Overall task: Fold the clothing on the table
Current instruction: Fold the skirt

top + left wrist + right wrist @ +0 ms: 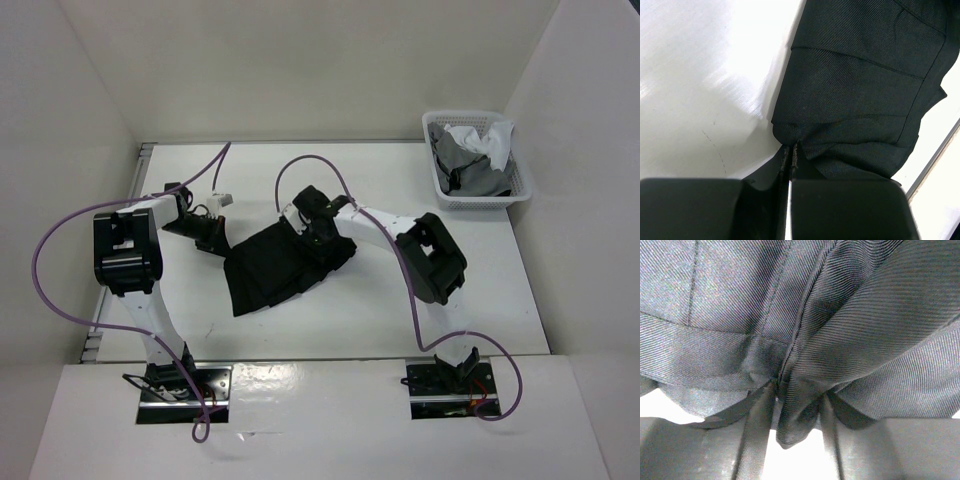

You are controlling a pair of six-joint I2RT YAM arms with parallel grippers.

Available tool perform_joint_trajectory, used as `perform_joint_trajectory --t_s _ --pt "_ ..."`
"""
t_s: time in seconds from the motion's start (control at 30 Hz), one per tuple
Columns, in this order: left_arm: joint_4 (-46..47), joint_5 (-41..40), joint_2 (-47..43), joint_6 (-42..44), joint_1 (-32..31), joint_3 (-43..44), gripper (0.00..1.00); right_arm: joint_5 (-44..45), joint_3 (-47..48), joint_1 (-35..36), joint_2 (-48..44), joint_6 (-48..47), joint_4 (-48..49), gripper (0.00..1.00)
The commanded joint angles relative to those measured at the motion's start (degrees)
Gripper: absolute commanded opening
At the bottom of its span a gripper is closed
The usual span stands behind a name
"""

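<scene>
Two skirt (275, 275) edges pinched by left end effector (791, 147) and right end effector (792, 395).

The left gripper (791, 151) fills the near edge of the view, its two black fingers (766, 172) pressed together with only a thin slit between them. Pinched at their tips is a bunched edge of the black pleated skirt (860, 85). From that pinch the skirt spreads away to the far right in broad flat panels crossed by stitched fold lines, its twill weave visible. A small flap of fabric sticks out on its right side. The skirt lies on the white table (700, 75), which shows bright glare and a few faint scratches to the left of the fingers. At the near right, a thin grey table edge (932, 156) runs diagonally past the skirt.
</scene>
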Motion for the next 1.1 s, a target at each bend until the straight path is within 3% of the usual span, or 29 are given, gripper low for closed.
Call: perform_joint_trajectory --t_s 0.0,0.2,0.37,0.83,1.07 --pt "-0.88 2.3 -0.97 2.24 0.06 -0.42 0.0 -0.26 1.23 0.45 1.41 0.6 1.85 0.39" --pt "-0.88 2.3 -0.97 2.77 0.06 -0.42 0.0 0.26 1.23 0.45 1.41 0.6 1.86 0.22" --pt "-0.88 2.3 -0.97 2.77 0.06 -0.42 0.0 0.26 1.92 0.45 -1.13 0.6 1.24 0.14" --pt "-1.41 2.3 -0.44 3.3 0.06 -0.42 0.0 1.41 3.25 0.45 -8.26 -1.51 -3.15 0.13" --pt "-1.41 2.83 0.08 3.3 0.06 -0.42 0.0 -1.75 5.53 0.45 -8.79 -1.51 -4.21 0.04"
